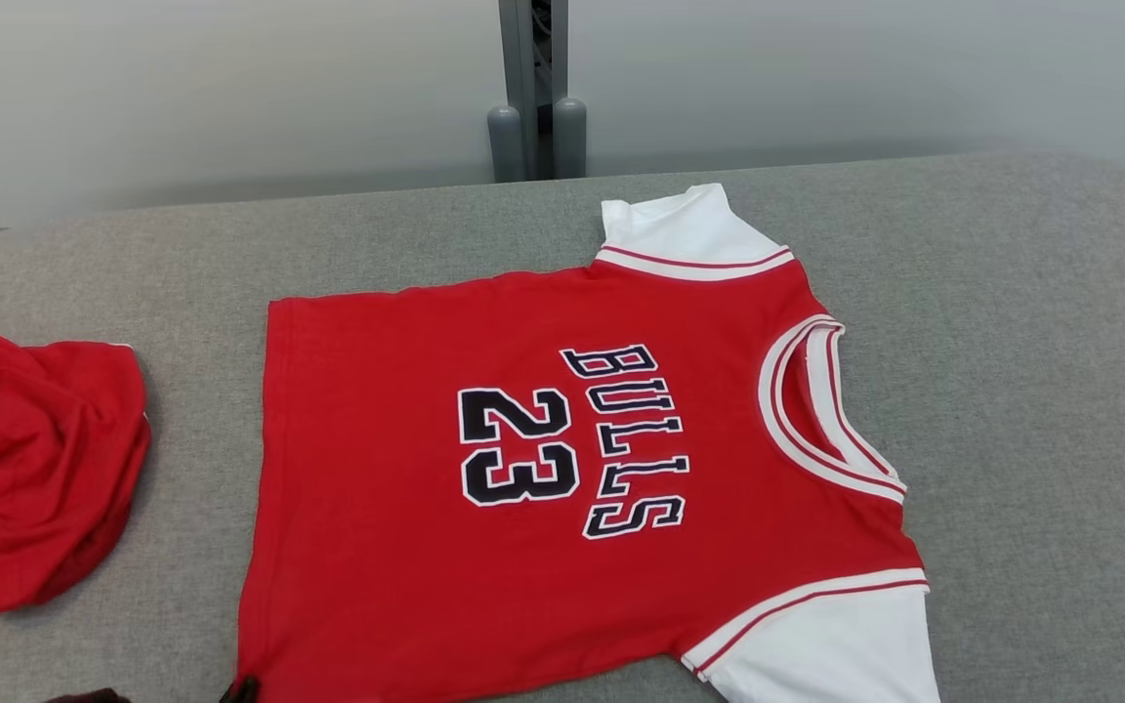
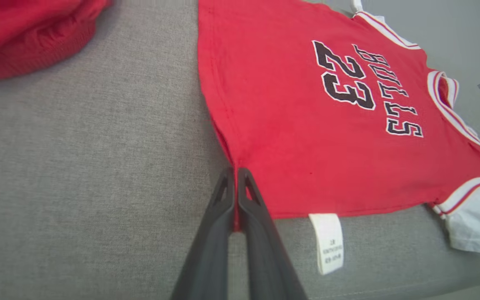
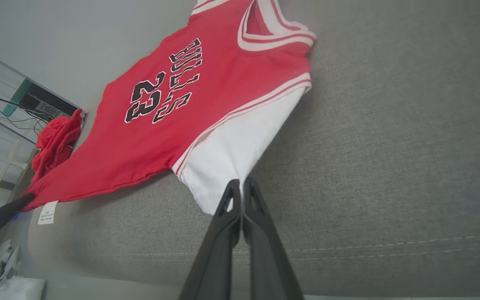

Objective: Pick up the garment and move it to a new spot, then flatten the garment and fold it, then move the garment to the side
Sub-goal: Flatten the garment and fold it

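A red jersey [image 1: 543,469] with white sleeves and "BULLS 23" lies flat on the grey padded table [image 1: 1031,322], collar toward the right. In the left wrist view my left gripper [image 2: 236,175] is shut on the jersey's [image 2: 306,125] near hem corner, beside the white care label [image 2: 329,241]. Its dark tip [image 1: 242,688] peeks in at the head view's bottom edge. In the right wrist view my right gripper [image 3: 240,187] is shut on the edge of the near white sleeve [image 3: 231,158].
A second crumpled red garment [image 1: 30,469] lies at the table's left end, apart from the jersey. A grey post [image 1: 535,93] stands behind the table against a pale wall. The table's near edge runs just below the jersey.
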Available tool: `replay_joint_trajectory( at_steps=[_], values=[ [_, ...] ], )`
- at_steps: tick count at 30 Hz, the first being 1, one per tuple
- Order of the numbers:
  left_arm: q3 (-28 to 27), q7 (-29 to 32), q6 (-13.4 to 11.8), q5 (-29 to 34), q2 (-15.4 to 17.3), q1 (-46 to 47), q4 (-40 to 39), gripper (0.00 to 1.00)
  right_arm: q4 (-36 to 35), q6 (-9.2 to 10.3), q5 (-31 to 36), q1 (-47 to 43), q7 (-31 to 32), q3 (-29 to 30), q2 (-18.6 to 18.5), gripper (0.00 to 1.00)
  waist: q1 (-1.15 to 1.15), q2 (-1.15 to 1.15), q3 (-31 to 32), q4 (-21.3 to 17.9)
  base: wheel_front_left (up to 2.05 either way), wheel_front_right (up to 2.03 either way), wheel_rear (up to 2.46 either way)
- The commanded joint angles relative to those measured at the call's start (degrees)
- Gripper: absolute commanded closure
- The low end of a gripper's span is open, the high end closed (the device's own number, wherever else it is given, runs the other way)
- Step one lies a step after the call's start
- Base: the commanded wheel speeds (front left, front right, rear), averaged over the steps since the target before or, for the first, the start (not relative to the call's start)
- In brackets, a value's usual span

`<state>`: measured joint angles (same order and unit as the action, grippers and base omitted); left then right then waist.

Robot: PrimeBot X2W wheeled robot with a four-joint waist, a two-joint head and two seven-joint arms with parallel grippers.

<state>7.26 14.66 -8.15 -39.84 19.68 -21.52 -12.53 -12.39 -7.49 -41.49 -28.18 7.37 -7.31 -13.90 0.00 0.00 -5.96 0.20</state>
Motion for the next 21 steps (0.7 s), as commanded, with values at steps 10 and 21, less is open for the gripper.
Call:
replay_joint_trajectory(
  at_steps=[10,21],
  values=[
    [1.0,-1.3,1.0,0.7,-0.7,8.2,0.1,1.00,-0.6,-0.02,-2.4,10.8,0.0,5.9,8.0,1.00,0.00,0.00,-2.4,-1.1,0.00,0.00,0.00],
    [-0.7,-1.7,1.1,-1.8,-1.9,16.4,3.4,1.00,7.1,-0.02,-0.6,29.8,-0.6,5.2,9.4,1.00,0.00,0.00,-7.1,-0.6,0.00,0.00,0.00]
  ],
)
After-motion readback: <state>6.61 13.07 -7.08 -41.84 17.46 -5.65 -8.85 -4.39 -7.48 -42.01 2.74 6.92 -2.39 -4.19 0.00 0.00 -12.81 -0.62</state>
